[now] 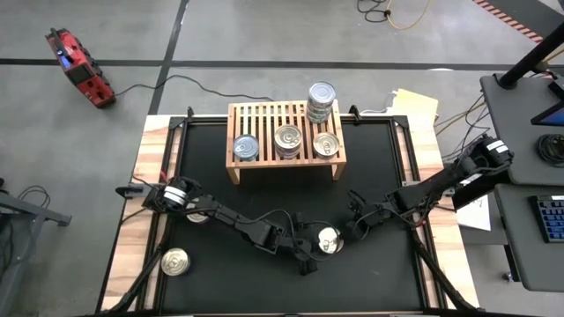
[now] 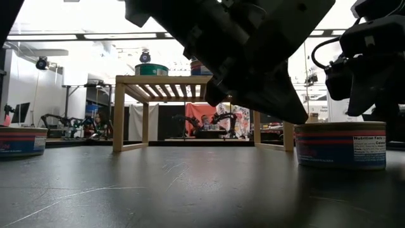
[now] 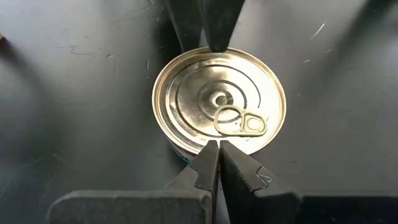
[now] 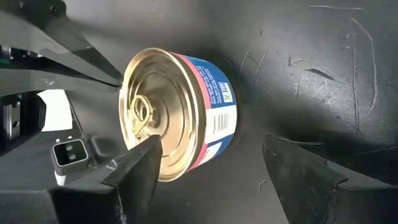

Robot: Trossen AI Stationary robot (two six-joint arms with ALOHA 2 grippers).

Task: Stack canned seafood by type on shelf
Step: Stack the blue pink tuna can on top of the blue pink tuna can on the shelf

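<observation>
On the black mat (image 1: 388,158) covering the light-wood table (image 1: 137,211), a grey floor all round, a low slatted shelf (image 1: 264,119) stands near the far edge. It carries three single tins in a row: one with a blue side (image 1: 245,147), a middle tin (image 1: 288,139) and a right tin (image 1: 326,143), with a stack of tins (image 1: 321,101) at its back right corner. A red device (image 1: 79,66) lies on the floor beyond, and a desk with a keyboard (image 1: 548,218) sits to the right.

Near the front centre, the left gripper's fingers are shut together, tips at the near rim of a gold-lidded can (image 3: 219,99); whether they press it I cannot tell. The right gripper (image 4: 211,168) hovers spread around the same can, not closed on it. A loose tin (image 1: 175,261) rests at front left, another (image 1: 197,215) partly hidden under the left arm.
</observation>
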